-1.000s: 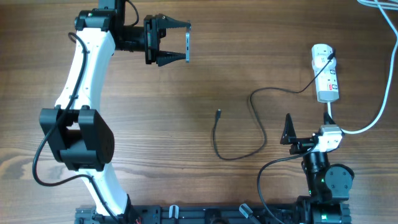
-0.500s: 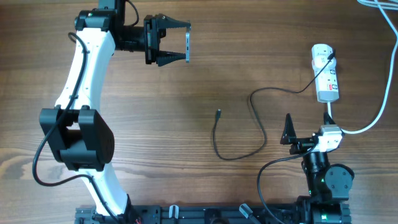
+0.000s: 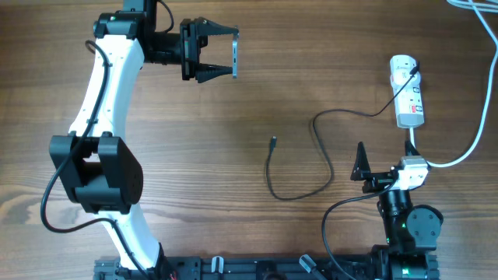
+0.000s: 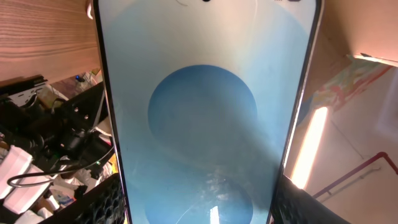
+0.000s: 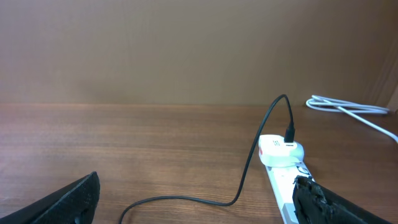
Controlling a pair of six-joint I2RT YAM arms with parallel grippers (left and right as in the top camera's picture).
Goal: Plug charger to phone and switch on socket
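**Overhead view.** The left gripper (image 3: 233, 54) is clamped on the phone (image 3: 235, 48). The phone is held edge-on, so it shows only as a thin strip between the fingertips. This hold leaves both short ends of the phone free for plugging. Which end carries the port cannot be determined.

The charger (image 3: 323, 167) lies slack on the table (image 3: 311, 47). Its plug tip (image 3: 273, 141) is well apart from the left gripper, ahead of the fingertips and off to the base side. Only bare wood lies between them, so the path is judged unobstructed.

The right gripper (image 3: 362, 167) is parked near its base. The socket (image 3: 407, 93) lies ahead of it and slightly right, and the plug tip lies to its left. The mains cable (image 3: 475, 117) loops past on its right, toward the table edge, and limits room on that side.

**Left wrist view.** The phone screen faces the camera and fills the frame. The dark pads (image 4: 106, 205) press on its long edges at the lower corners. Neither the charger nor the socket is in view.

**Right wrist view.** The fingers (image 5: 74, 199) are spread wide with nothing between them. The socket lies just ahead, next to the right finger, so it is within short reach for the switch. The charger is plugged into its far end, and the cable arcs up and then trails left across the wood. The switch position cannot be determined.
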